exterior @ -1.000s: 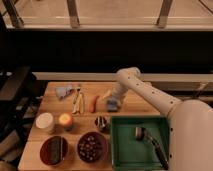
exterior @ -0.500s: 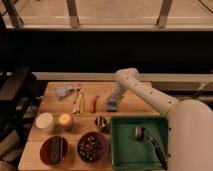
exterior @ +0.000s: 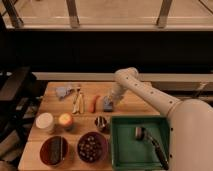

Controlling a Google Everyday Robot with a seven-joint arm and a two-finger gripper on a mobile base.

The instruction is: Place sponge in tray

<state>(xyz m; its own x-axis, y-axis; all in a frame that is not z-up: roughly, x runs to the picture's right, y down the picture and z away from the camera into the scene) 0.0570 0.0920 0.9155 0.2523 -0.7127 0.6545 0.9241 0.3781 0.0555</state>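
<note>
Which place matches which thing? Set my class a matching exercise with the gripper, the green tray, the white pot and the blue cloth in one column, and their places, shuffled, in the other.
Things
1. gripper
2. green tray
3. white pot
4. blue cloth

Places
A. far left part of the table
B. at the sponge, mid-table
C. near right part of the table
D. left side, next to the apple

Pairs: 1-B, 2-C, 3-D, 4-A.
</note>
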